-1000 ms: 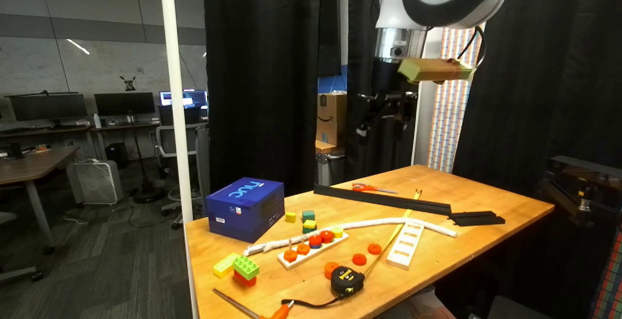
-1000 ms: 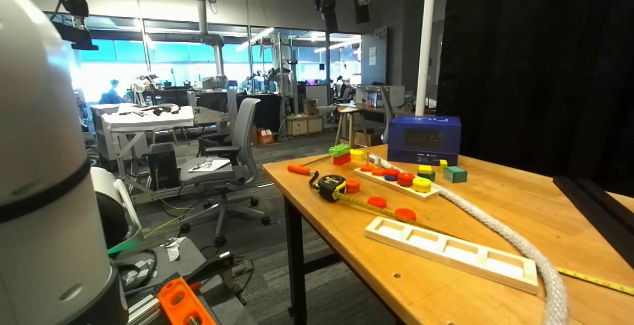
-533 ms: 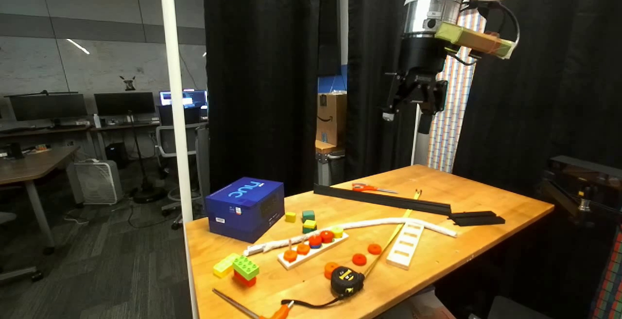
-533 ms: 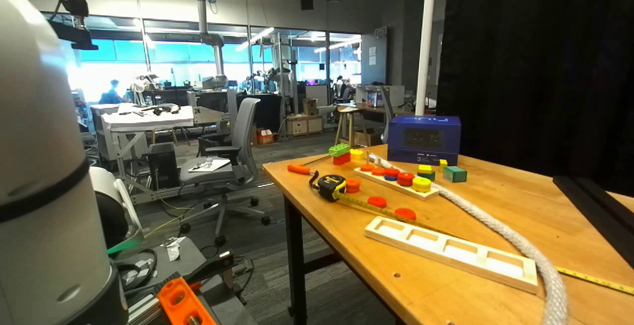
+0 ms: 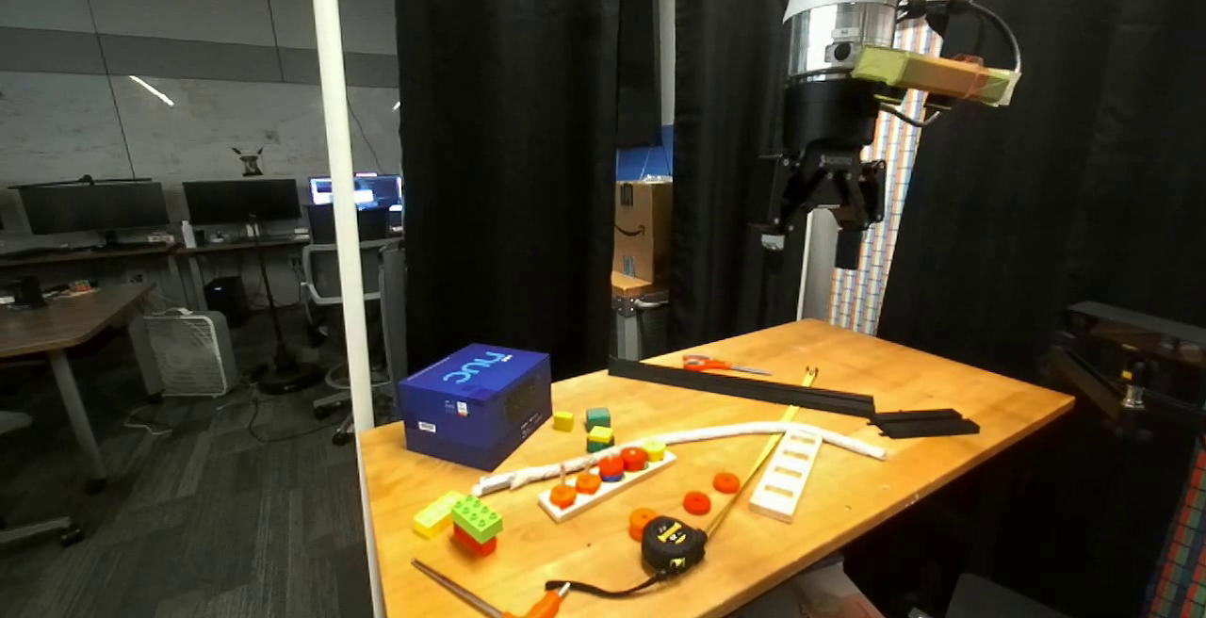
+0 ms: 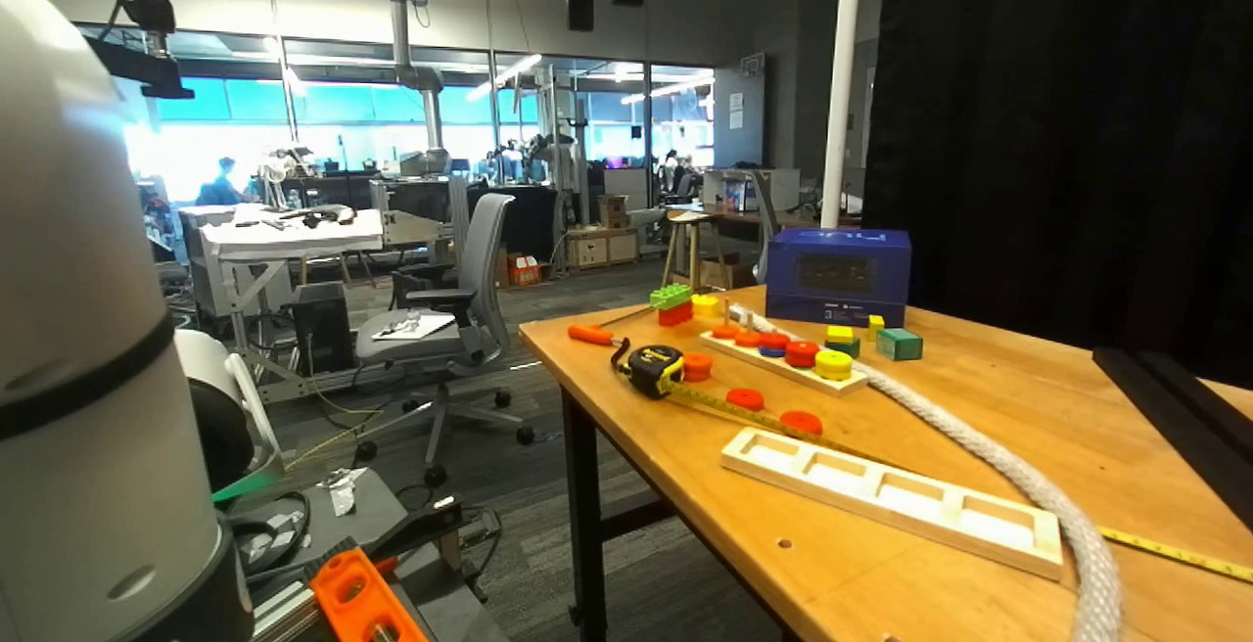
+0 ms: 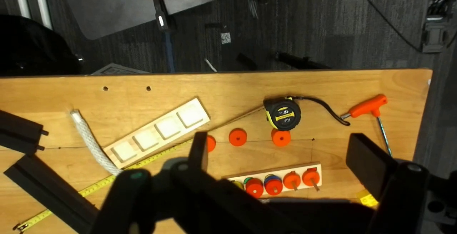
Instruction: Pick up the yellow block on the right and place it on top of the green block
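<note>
Fingers [image 7: 369, 164] spread wide, held well above the worktop [image 5: 904, 378]. One yellow block [image 5: 562, 421] is set straight on the worktop, near the single blue box [image 5: 476, 406]; a second yellow block [image 5: 600, 433] is stacked on one green block [image 5: 599, 446]. A second green block [image 5: 597, 417] is placed near that stack, so two such blocks per colour are counted. Three loose orange rings [image 5: 696, 502] and one tape measure [image 5: 673, 544] are also seen on the worktop.

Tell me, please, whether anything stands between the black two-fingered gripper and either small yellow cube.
Nothing visible does: in both exterior views the black gripper hangs high, and nothing covers the loose yellow cube or the stacked yellow cube on a green block.
</note>
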### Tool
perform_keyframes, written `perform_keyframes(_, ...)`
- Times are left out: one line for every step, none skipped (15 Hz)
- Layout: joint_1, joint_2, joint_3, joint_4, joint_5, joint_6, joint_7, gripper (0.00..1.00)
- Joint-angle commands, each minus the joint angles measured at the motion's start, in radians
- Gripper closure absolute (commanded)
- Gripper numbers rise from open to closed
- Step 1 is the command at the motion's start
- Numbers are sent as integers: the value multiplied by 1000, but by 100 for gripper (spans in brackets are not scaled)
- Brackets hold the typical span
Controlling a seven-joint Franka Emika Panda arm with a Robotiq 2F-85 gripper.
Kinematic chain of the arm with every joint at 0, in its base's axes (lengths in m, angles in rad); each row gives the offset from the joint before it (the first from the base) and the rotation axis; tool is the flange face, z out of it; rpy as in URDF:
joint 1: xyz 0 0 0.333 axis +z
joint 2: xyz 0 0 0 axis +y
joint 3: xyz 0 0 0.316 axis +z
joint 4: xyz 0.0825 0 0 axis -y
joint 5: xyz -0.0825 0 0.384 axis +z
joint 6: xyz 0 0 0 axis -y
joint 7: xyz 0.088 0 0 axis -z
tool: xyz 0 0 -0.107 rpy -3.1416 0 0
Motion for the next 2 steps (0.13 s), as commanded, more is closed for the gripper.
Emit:
perform_keyframes(-17,1,11,2,7,-2,-8,0)
perform_keyframes(-17,1,11,2,7,-2,-9,0)
